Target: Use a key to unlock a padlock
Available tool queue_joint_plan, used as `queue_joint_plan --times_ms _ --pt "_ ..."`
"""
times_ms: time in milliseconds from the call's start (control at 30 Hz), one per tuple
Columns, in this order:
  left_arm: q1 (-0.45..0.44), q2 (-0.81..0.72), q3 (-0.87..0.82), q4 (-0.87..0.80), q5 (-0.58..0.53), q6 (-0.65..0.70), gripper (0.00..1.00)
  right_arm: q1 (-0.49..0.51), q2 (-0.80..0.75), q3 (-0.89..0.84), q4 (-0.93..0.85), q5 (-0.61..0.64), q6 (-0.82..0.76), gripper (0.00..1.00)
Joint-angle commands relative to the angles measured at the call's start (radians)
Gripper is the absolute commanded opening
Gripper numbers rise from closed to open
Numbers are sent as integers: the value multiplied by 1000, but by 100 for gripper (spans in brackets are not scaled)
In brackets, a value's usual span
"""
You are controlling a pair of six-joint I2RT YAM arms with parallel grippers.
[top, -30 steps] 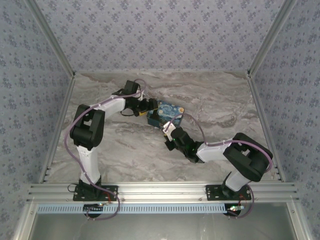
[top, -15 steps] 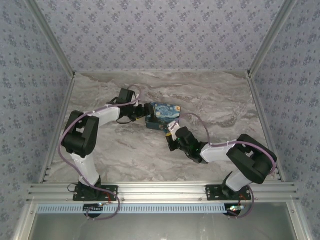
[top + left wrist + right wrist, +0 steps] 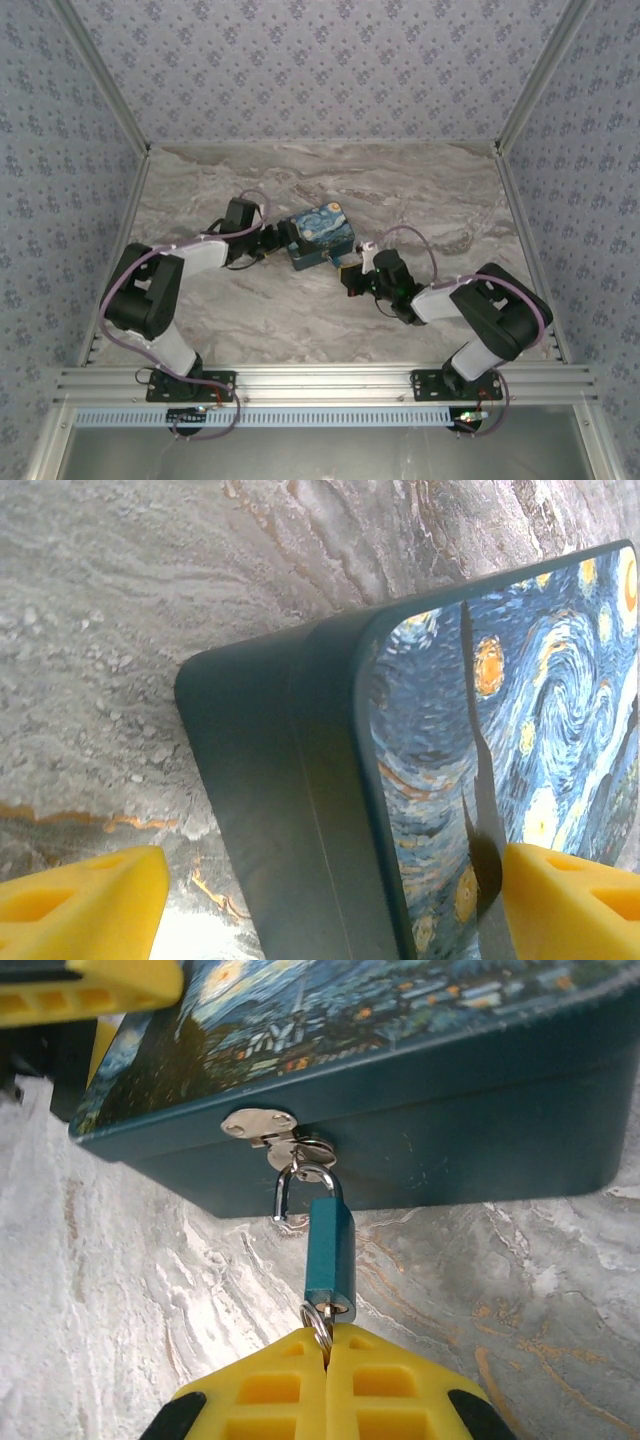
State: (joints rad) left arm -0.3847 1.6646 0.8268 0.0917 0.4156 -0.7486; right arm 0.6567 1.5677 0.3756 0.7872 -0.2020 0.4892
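Right gripper (image 3: 326,1348) pinched shut on key (image 3: 318,1318) below padlock (image 3: 329,1255), which hangs off box (image 3: 480,1110) hasp (image 3: 258,1124); left gripper (image 3: 335,885) wide apart, straddling box end.

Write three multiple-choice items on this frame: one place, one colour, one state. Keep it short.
1. Where is the padlock?
A) hanging from the hasp on the box side wall
B) lying loose, far from the box
C) on top of the lid

2. What colour is the padlock's body?
A) red
B) silver
C) teal

3. How is the right pincer?
A) wide open
B) shut on the key at the padlock's bottom
C) shut on the box lid

Answers:
1 A: its shackle passes through the hasp.
2 C: the body is plainly teal.
3 B: the yellow fingers meet just below the padlock, with the key's ring between them.
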Motion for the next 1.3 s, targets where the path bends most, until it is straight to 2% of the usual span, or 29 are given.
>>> queue_joint_plan --times_ms 0,200,367,467,533,667,833,933,1100,1167,1267 --pt "-17 2 -76 -122 -76 -12 84 -36 22 -1 36 -73 144 0" --pt "-19 -12 -116 -108 -86 -30 84 -78 37 25 -46 -115 249 0" --pt "-20 -12 -136 -83 -86 -51 84 -98 54 19 -72 -137 273 0" --pt "-20 -12 -140 -78 -87 -57 84 -108 46 7 -88 -141 266 4" --pt "-22 -12 -142 -75 -90 -59 84 -113 33 0 -107 -140 256 9" --pt "-23 -14 -146 -72 -97 -66 84 -122 2 -13 -157 -144 235 26" --pt "-28 -17 -149 -70 -99 -70 84 -162 -46 -46 -181 -171 219 36" --pt "-32 -24 -153 -72 -103 -72 84 -182 -102 -47 -184 -217 164 45" --pt "-42 -40 -166 -67 -109 -86 84 -205 -151 3 -167 -321 67 70" --pt "-47 -47 -168 -69 -112 -89 84 -217 -138 43 -178 -370 41 76" --pt "-52 -55 -172 -71 -115 -93 84 -243 -86 110 -194 -442 12 78"
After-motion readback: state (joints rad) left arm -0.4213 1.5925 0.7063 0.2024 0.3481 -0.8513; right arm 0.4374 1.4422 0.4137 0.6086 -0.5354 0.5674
